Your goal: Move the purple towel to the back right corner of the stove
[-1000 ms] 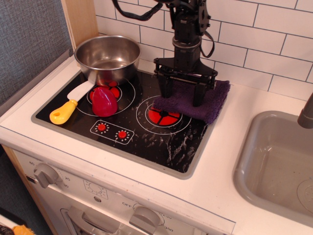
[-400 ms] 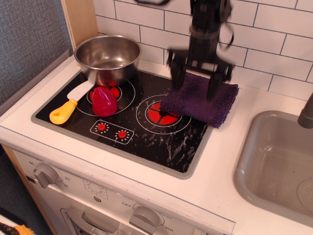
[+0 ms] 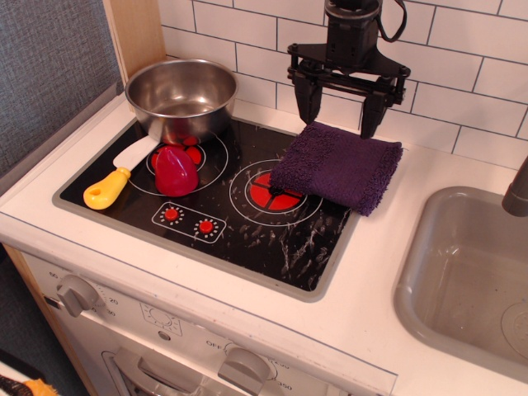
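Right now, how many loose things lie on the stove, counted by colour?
Purple: 1, the towel
Silver: 1, the pot
Red: 1, the toy pepper
Yellow and white: 1, the toy knife
Total: 4

Black gripper [image 3: 344,111] — 2 fingers, black cables.

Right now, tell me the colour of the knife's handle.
Yellow; the knife handle shows clearly in the observation.image view.
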